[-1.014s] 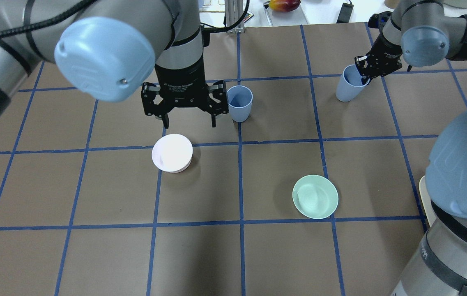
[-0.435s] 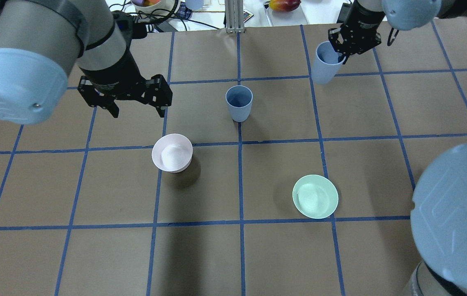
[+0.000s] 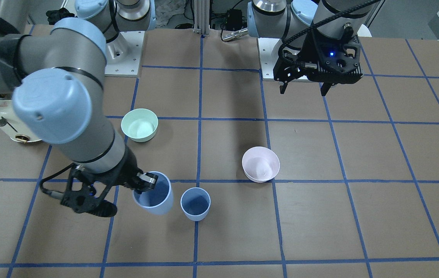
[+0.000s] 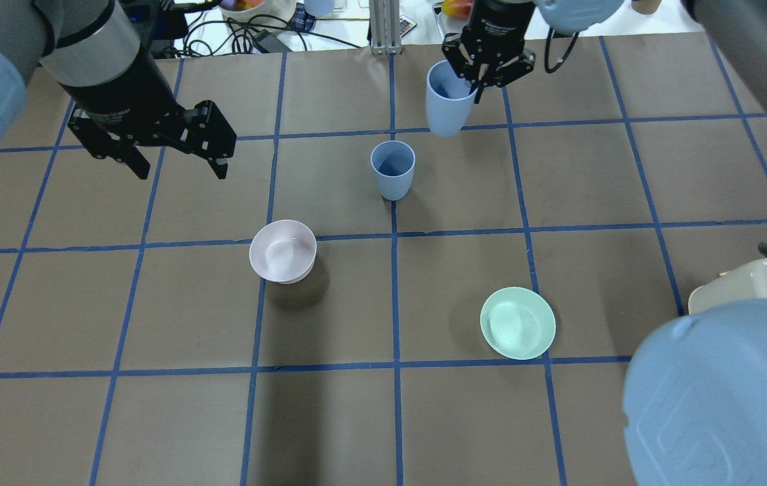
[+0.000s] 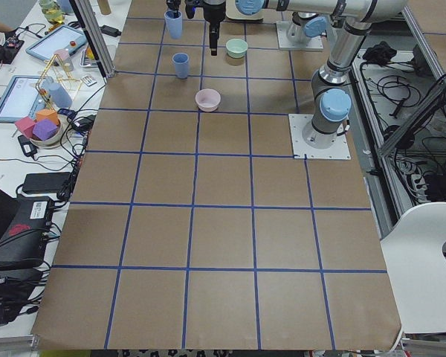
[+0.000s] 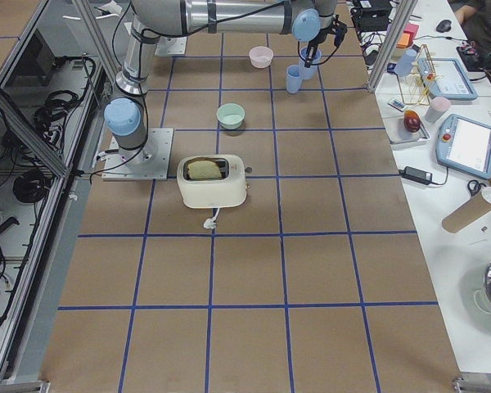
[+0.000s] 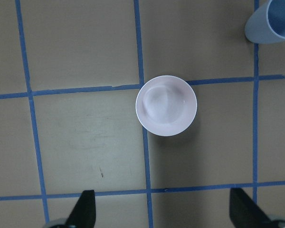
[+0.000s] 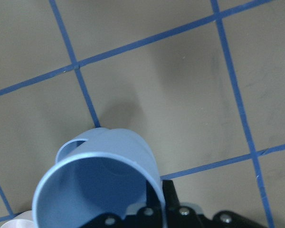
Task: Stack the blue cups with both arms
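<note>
One blue cup (image 4: 393, 169) stands upright and empty near the table's middle; it also shows in the front view (image 3: 195, 204). My right gripper (image 4: 472, 84) is shut on the rim of the second blue cup (image 4: 447, 101), one finger inside it. It holds the cup tilted above the table, just beyond and right of the standing cup. In the front view the held cup (image 3: 153, 195) hangs close beside the standing one. It fills the lower left of the right wrist view (image 8: 99, 190). My left gripper (image 4: 182, 172) is open and empty, well left of the standing cup.
A pale pink bowl (image 4: 282, 260) sits in front of the standing cup, to its left, and under the left wrist camera (image 7: 166, 105). A mint green bowl (image 4: 517, 322) sits nearer, to the right. A cream toaster (image 4: 754, 283) stands at the right edge.
My right gripper has carried its cup up and left, from the right side to close by the standing cup. My left gripper has moved left, away from the standing cup, still open.
</note>
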Tool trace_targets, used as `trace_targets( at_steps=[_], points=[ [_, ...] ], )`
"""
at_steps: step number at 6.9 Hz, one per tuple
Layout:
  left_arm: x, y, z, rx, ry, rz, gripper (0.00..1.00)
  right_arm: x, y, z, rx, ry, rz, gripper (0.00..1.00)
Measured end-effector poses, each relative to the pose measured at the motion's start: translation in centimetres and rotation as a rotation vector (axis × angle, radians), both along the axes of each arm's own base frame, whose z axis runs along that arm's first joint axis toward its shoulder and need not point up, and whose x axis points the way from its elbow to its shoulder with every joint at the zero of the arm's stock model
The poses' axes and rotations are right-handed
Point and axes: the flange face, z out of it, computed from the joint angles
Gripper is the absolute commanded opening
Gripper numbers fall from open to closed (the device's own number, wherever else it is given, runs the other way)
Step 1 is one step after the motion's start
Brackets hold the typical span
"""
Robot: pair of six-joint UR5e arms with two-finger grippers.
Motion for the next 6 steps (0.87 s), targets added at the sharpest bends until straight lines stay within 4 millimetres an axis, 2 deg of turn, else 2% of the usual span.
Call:
trace_targets(
  at_steps=[1, 2, 6],
  points=[
    [0.1, -0.1, 0.2, 0.005, 0.0, 0.001, 1.0, 2.6, 0.9, -0.3, 0.012, -0.002, -0.025, 0.0],
    [0.1, -0.1, 0.3, 0.007, 0.0, 0.001, 1.0, 3.8, 1.3, -0.9, 0.025, 0.0, -0.032, 0.0],
    [0.1, 0.0, 0.3, 0.008, -0.005, -0.001, 1.0, 4.9, 0.4, -3.9, 0.047, 0.003, -0.034, 0.0]
  ],
)
